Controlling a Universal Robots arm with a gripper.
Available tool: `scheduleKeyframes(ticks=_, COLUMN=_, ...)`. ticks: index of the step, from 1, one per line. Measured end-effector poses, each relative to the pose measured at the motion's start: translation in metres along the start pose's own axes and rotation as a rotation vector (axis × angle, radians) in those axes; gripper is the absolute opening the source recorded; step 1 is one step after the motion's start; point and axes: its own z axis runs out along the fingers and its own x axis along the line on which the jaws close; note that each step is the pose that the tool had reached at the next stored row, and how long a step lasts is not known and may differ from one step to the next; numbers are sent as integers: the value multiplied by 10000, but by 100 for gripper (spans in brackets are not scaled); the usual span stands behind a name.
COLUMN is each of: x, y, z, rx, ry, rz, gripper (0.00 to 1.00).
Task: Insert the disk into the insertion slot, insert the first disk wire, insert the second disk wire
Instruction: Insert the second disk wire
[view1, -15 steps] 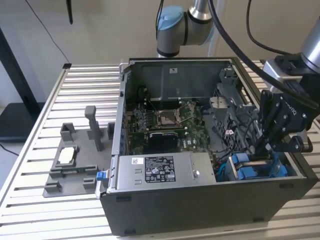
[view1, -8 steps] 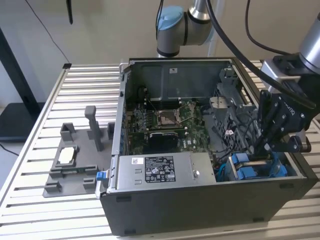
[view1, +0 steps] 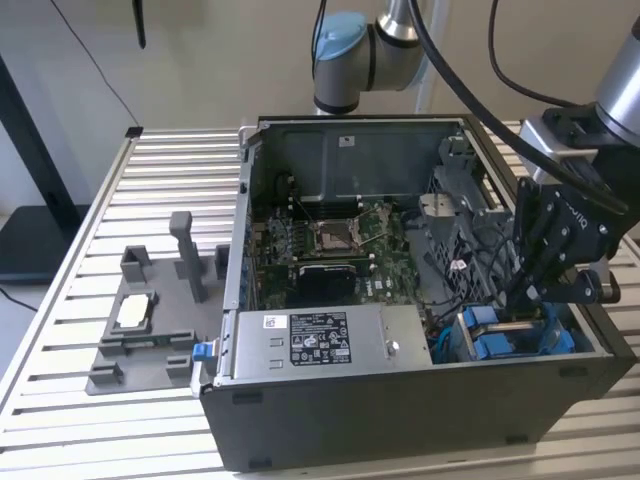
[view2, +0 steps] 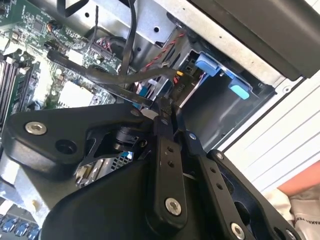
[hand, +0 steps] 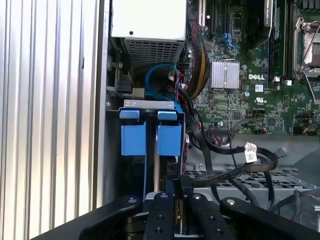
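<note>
Exterior view, from its left: grey fixture tray (view1: 135, 345) with upright pegs and a small chip-like part sits on the slatted tabletop (view1: 170, 170), well apart from the tool. Next comes the open computer case (view1: 400, 400), with the motherboard (view1: 335, 245) in its middle and the silver power supply box (view1: 320, 340) along the near wall. Toward the exterior view's right, the black tool (view1: 530, 300) reaches down into the case's near right corner, right over the drive cage with blue plastic parts (view1: 490, 335). The insertion slot (hand: 150, 165) shows in the first wrist view as a narrow bay just beside two blue carrier tabs (hand: 170, 137), directly ahead of the tool (hand: 172, 187). A thin upright edge in that bay looks like the disk (hand: 156, 167) sitting in the slot, just ahead of the fingertips; cannot tell for sure how deep it sits. Loose black cables (hand: 235, 165) lie across the cage top beside the tool. In the second wrist view the tool (view2: 167, 107) has its fingers drawn together, tips nearly touching, next to black cables (view2: 125, 77) and near the blue cage tabs (view2: 220, 72); cannot tell whether anything thin is pinched between the tips.
</note>
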Motion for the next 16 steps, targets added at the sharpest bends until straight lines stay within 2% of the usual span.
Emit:
scheduleKeyframes(ticks=2, x=0, y=0, z=2, rx=102, ry=1, rz=-6, gripper=16)
scheduleKeyframes(ticks=16, x=3, y=20, z=33, rx=148, ry=4, rz=-9, gripper=16)
